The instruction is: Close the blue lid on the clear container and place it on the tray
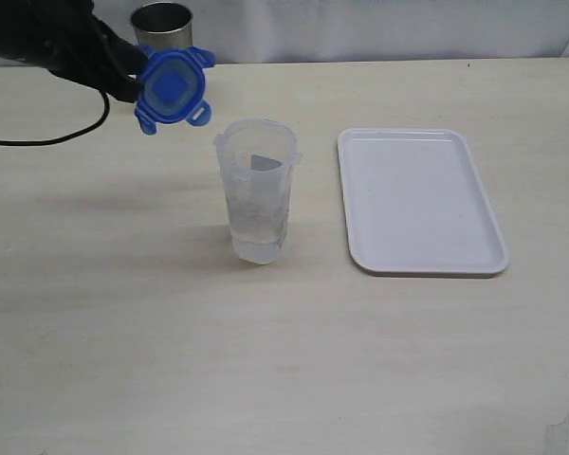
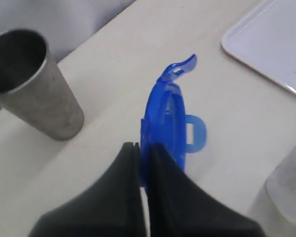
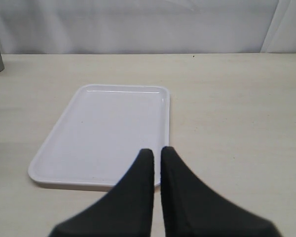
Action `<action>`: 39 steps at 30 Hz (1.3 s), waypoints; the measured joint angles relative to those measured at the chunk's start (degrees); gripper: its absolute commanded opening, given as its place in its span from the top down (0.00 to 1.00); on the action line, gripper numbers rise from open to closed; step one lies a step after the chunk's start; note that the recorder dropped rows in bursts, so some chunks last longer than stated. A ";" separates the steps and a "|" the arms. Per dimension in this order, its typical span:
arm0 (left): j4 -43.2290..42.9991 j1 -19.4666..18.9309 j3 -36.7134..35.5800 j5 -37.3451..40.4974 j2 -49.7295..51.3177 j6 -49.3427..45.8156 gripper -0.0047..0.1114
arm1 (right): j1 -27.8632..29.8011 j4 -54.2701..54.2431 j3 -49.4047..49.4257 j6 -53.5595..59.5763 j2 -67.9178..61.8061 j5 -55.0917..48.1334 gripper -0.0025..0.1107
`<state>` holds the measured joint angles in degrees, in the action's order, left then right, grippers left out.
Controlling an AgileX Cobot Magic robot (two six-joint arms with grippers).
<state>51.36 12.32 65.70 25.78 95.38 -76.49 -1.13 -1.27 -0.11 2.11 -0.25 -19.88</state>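
Observation:
My left gripper [image 1: 131,78] is shut on the rim of the blue lid [image 1: 174,87], holding it on edge in the air, up and to the left of the clear container [image 1: 257,190]. In the left wrist view the blue lid [image 2: 166,123] stands edge-on between the black fingers [image 2: 163,168] of the left gripper [image 2: 144,147], with the clear container [image 2: 288,187] at the frame's edge. The container stands upright and uncovered on the table, left of the white tray [image 1: 419,199]. My right gripper [image 3: 156,152] is shut on nothing, hovering well short of the tray [image 3: 103,133]; the exterior view does not show it.
A grey steel cup [image 1: 161,27] stands at the back of the table behind the lid, and the same steel cup [image 2: 32,84] appears in the left wrist view. A black cable [image 1: 57,137] trails across the table's left side. A white backdrop runs along the far edge.

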 measured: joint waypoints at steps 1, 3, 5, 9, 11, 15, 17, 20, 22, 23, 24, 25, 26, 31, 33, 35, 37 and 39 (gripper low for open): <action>0.00 0.83 0.00 -1.91 0.00 -0.90 0.96 | 0.00 0.00 0.00 0.00 0.00 0.00 0.93; 0.00 2.62 0.00 -6.58 0.00 -2.70 0.96 | 0.00 0.00 0.00 0.00 0.00 0.00 0.93; -0.12 4.13 0.00 -10.71 0.00 -4.85 0.96 | 0.00 0.00 0.00 0.00 0.00 0.00 0.93; -0.12 7.65 0.00 -15.24 0.00 -12.44 0.96 | 0.00 0.00 0.00 0.00 0.00 0.00 0.93; -0.12 9.19 0.00 -15.67 0.00 -15.30 0.96 | 0.00 0.00 0.00 0.00 0.00 0.00 0.93; -0.69 13.90 0.00 -17.88 0.00 -22.16 0.96 | 0.00 0.00 0.00 0.00 0.00 0.00 0.93; -1.69 15.43 0.00 -19.21 0.00 -22.94 0.96 | 0.00 0.00 0.00 0.00 0.00 0.00 0.93; -2.55 16.72 0.00 -19.56 0.00 -23.77 0.96 | 0.00 0.00 0.00 0.00 0.00 0.00 0.93; -2.91 17.84 0.00 -19.70 0.00 -24.45 0.96 | 0.00 0.00 0.00 0.00 0.00 0.00 0.93; -2.91 18.17 0.00 -19.79 -0.03 -24.95 0.96 | 0.00 0.00 0.00 0.00 0.00 0.00 0.93; -3.04 18.35 0.00 -20.38 -0.41 -25.24 0.96 | 0.00 0.00 0.00 0.00 0.00 0.00 0.93; -3.14 18.48 0.00 -21.30 -0.93 -25.34 0.96 | 0.00 0.00 0.00 0.00 0.00 0.00 0.93; -3.14 18.56 -0.11 -22.33 -1.79 -25.49 0.96 | 0.00 0.00 0.00 0.00 0.00 0.00 0.93; -3.14 18.56 -0.11 -22.75 -5.70 -25.49 0.96 | 0.00 0.00 0.00 0.00 0.00 0.00 0.93; -3.14 18.56 -0.11 -21.31 -5.95 -25.49 0.96 | 0.00 0.00 0.00 0.00 0.00 0.00 0.93; -3.14 18.56 -0.11 -20.40 -5.95 -25.49 0.96 | 0.00 0.00 0.00 0.00 0.00 0.00 0.93; -3.14 18.99 -0.35 -20.78 -5.95 -25.49 0.96 | 0.00 0.00 0.00 0.00 0.00 0.00 0.93; -3.14 19.92 -0.93 -24.18 -5.95 -25.85 0.96 | 0.00 0.00 0.00 0.00 0.00 0.00 0.93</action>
<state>48.23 32.24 64.78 1.60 89.42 -102.34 -1.13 -1.27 -0.11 2.11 -0.25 -19.88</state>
